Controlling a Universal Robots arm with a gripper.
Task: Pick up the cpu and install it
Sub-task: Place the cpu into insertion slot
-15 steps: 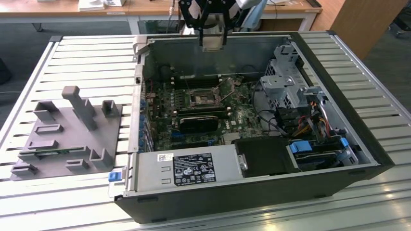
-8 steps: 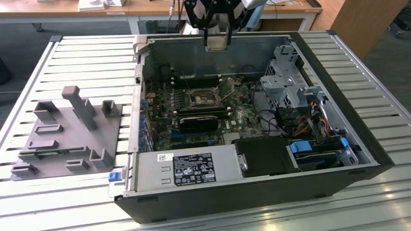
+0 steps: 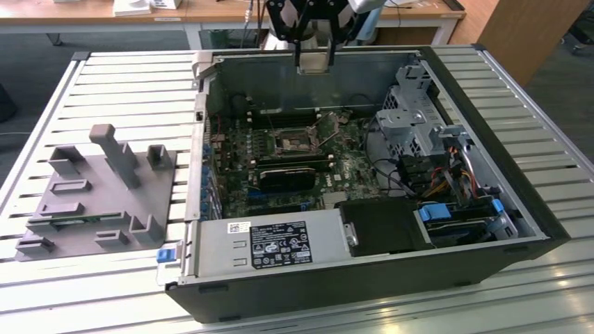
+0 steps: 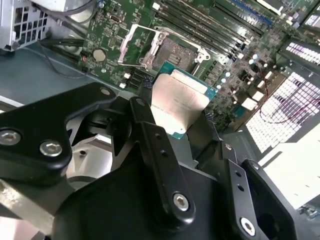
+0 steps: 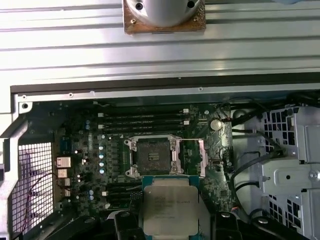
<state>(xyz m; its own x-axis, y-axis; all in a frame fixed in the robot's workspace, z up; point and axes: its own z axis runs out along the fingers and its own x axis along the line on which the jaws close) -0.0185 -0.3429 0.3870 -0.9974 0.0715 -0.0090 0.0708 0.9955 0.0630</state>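
The cpu is a flat square chip with a silvery top plate and a blue-green rim. My gripper is shut on it, with a black finger pressing on each side. In the exterior view the gripper hangs high over the far wall of the open computer case, carrying the cpu. The metal-framed socket on the motherboard has a dark centre and nothing in it, and its cover plate is swung aside. The cpu is held above the board, apart from the socket.
The case lies on its side on a slatted metal table. Inside it are memory slots, a drive cage, loose cables and a power supply. A grey fixture tray sits at the exterior view's left.
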